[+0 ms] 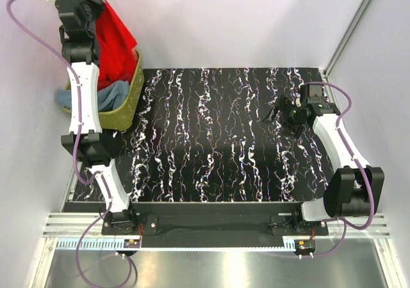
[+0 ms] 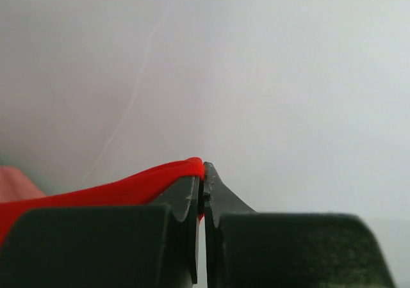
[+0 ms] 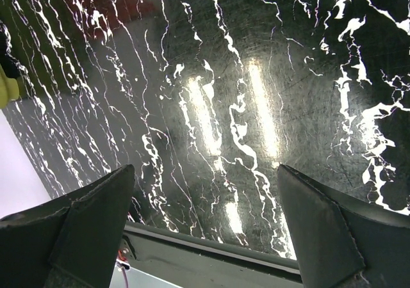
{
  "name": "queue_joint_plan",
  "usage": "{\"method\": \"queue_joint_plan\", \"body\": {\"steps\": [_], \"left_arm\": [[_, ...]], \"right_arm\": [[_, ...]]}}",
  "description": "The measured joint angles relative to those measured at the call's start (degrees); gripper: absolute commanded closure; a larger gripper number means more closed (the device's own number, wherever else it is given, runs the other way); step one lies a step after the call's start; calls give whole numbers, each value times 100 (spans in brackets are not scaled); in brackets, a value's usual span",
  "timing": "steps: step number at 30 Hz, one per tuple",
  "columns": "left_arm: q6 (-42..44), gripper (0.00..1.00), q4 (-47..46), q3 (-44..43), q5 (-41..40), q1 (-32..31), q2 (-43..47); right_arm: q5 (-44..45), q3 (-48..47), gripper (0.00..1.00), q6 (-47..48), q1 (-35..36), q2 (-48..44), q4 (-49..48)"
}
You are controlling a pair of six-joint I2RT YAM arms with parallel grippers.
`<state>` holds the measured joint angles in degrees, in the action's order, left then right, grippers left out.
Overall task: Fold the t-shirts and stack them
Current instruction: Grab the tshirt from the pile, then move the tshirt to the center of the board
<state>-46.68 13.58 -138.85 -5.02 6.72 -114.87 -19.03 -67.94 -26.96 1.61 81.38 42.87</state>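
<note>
A: Why is the red t-shirt so high?
B: The left fingers are clenched on its edge above the basket at the table's far left corner, probably so it hangs free. A grey-blue one lies inside.
A: Room to spread it?
B: The table's middle looks open. The right fingers hover near the right edge, released and holding nothing.

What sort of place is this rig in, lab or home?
Probably a lab test cell, not a home: plain white walls boxing in a black marbled table, arms bolted to an aluminium rail, a red t-shirt and olive basket as props.
</note>
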Motion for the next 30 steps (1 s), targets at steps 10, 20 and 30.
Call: {"method": "queue_joint_plan", "body": {"steps": [10,20,30], "left_arm": [[-284,100,-306,-409,9,-278,828],[-907,100,-999,-166,273,-1856,2009],[-621,88,-350,2627,721,-3320,3585]], "right_arm": [[-164,9,0,-15,2,-70,2],[-535,157,0,-186,162,-232,0],[-964,387,0,-221,592,-1001,31]]}}
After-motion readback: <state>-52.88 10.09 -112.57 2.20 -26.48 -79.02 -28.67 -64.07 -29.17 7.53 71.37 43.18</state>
